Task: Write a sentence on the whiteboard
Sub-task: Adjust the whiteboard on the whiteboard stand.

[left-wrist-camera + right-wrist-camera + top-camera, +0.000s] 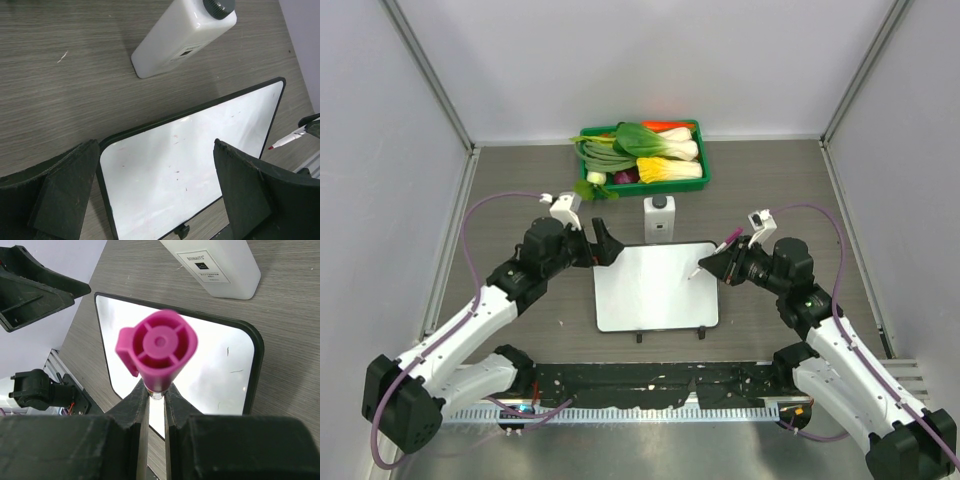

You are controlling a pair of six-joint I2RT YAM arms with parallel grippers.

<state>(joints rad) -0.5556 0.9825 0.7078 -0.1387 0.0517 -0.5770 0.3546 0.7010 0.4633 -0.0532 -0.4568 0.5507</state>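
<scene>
The whiteboard (655, 290) lies flat at the table's middle, its two black feet toward the arms. The sentence is out of view: the board's white face (200, 150) carries only a few faint specks. My right gripper (712, 266) is shut on a marker with a pink end (157, 350), and the tip hangs over the board's right edge (215, 370). The left gripper (608, 248) hovers at the board's far left corner, open, with nothing between its fingers (67, 190). The left wrist view catches the marker's tip (287, 140) beyond the board.
A small white box with a dark top (659, 215) stands just behind the board, also seen as the white box (180, 35). A green tray (706, 165) of vegetables sits at the back. Grey walls close the sides.
</scene>
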